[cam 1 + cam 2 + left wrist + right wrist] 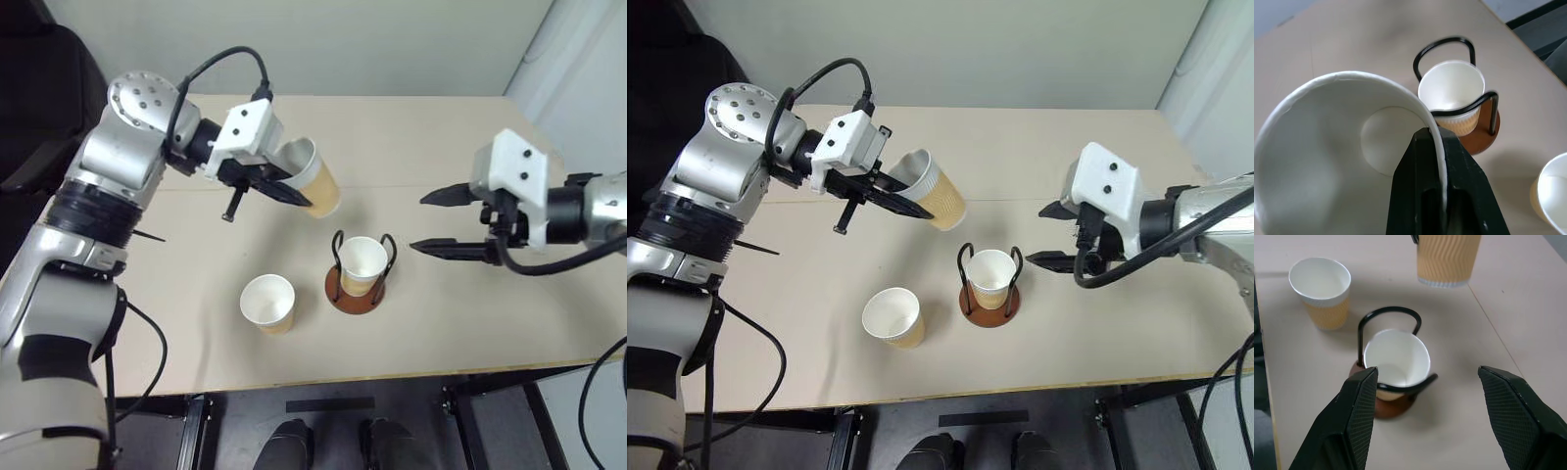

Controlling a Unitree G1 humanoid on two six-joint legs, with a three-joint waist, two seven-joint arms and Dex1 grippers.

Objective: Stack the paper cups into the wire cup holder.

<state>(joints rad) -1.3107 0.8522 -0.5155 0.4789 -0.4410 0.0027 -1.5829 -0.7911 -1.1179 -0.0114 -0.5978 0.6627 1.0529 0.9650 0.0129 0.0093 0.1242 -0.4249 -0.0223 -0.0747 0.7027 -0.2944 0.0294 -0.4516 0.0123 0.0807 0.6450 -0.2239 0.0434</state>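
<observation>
Pinching a paper cup (315, 177) by its rim, the left hand (277, 187) carries it above the surface — toward the holder (360, 276), mid-surface, already one cup deep; the right hand (446, 222) waits unclenched, empty.

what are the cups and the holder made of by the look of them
The paper cups look like paper: matte white inside, rippled tan-orange walls. The wire cup holder seems to be bent black metal wire, slightly glossy, on a reddish-brown disc, possibly wood or plastic.
</observation>
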